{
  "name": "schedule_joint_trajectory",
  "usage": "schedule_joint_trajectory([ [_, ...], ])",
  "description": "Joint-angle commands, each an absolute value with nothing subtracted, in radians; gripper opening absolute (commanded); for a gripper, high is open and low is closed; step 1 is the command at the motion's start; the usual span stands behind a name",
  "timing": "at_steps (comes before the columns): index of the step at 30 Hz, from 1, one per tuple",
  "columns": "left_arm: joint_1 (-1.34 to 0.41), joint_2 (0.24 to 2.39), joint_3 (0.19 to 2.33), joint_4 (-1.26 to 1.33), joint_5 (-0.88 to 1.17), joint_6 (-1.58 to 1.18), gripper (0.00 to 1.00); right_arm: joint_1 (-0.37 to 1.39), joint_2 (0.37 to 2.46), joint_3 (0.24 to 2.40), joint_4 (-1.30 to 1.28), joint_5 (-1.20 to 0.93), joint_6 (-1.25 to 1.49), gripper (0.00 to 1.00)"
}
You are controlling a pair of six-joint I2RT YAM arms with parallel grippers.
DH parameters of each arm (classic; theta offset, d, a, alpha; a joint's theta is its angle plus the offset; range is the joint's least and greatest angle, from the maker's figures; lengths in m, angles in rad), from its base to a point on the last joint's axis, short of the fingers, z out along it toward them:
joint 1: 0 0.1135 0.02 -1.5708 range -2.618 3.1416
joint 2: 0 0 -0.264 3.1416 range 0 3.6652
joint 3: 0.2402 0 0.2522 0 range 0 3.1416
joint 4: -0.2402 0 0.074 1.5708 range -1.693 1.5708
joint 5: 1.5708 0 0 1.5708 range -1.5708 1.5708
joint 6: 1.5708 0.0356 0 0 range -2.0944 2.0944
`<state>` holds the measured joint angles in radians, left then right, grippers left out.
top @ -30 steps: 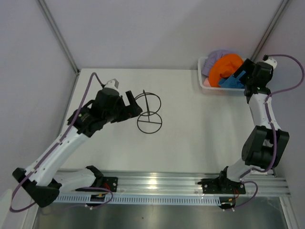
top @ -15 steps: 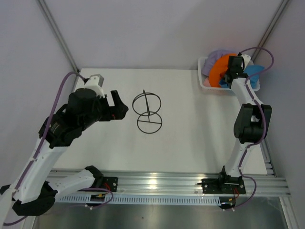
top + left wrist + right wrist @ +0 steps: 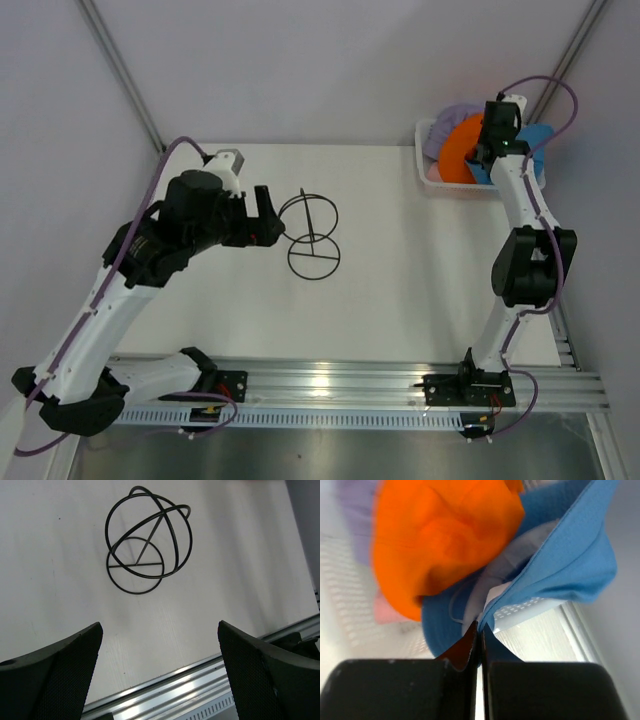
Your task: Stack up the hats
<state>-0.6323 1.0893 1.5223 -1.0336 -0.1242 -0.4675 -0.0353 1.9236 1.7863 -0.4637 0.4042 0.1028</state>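
Observation:
The hats lie heaped in a white mesh basket [image 3: 428, 182] at the table's far right corner. The orange hat [image 3: 462, 148] lies on top, with the lavender hat [image 3: 450, 118] behind it. A pink hat [image 3: 433, 172] peeks out underneath. My right gripper [image 3: 480, 627] is shut on the brim of the blue hat [image 3: 570, 565], and the fabric hangs from the closed tips beside the orange hat [image 3: 445, 535]. In the top view that gripper [image 3: 488, 148] sits over the basket. My left gripper [image 3: 160, 625] hovers open and holds nothing.
A black wire stand [image 3: 313, 235] rests mid-table, just right of the left gripper [image 3: 268, 215]; the left wrist view shows it [image 3: 147, 540] ahead of the fingers. The metal rail [image 3: 200, 680] runs along the near edge. A wall stands close behind the basket.
My right gripper has closed on the blue hat's brim. The left arm swung back, then returned toward the wire stand.

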Motion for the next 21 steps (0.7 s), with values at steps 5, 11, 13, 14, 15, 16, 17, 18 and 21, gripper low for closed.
schedule_joint_trajectory([
  [5, -0.627, 0.982, 1.51, -0.842, 0.087, -0.341, 1.0, 0.037, 1.681, 2.07, -0.607, 0.114, -0.098, 0.0],
  [11, -0.638, 0.923, 1.407, -0.487, 0.348, -0.095, 0.99, 0.089, 1.645, 2.226, -0.847, -0.198, 0.04, 0.0],
  [13, -0.638, 0.936, 1.396, -0.361, 0.362, -0.042, 0.99, 0.164, 1.617, 2.194, -0.882, -0.192, 0.06, 0.0],
  [14, -0.638, 0.945, 1.393, -0.326, 0.389, -0.019, 0.99, 0.193, 1.6, 2.172, -0.896, -0.178, 0.064, 0.0],
  [15, -0.638, 0.959, 1.391, -0.267, 0.403, 0.021, 0.99, 0.221, 1.594, 2.168, -0.922, -0.169, 0.071, 0.0],
  [16, -0.638, 0.998, 1.402, -0.249, 0.42, 0.04, 1.0, 0.268, 1.594, 2.166, -0.934, -0.172, 0.083, 0.0],
  [17, -0.638, 1.024, 1.429, -0.245, 0.469, 0.054, 1.0, 0.287, 1.592, 2.169, -0.948, -0.179, 0.086, 0.0],
  [18, -0.64, 1.049, 1.448, -0.229, 0.492, 0.063, 0.99, 0.307, 1.591, 2.168, -0.963, -0.187, 0.092, 0.0],
  [21, -0.659, 1.144, 1.502, -0.206, 0.523, 0.046, 0.99, 0.366, 1.583, 2.16, -0.962, -0.204, 0.133, 0.0],
])
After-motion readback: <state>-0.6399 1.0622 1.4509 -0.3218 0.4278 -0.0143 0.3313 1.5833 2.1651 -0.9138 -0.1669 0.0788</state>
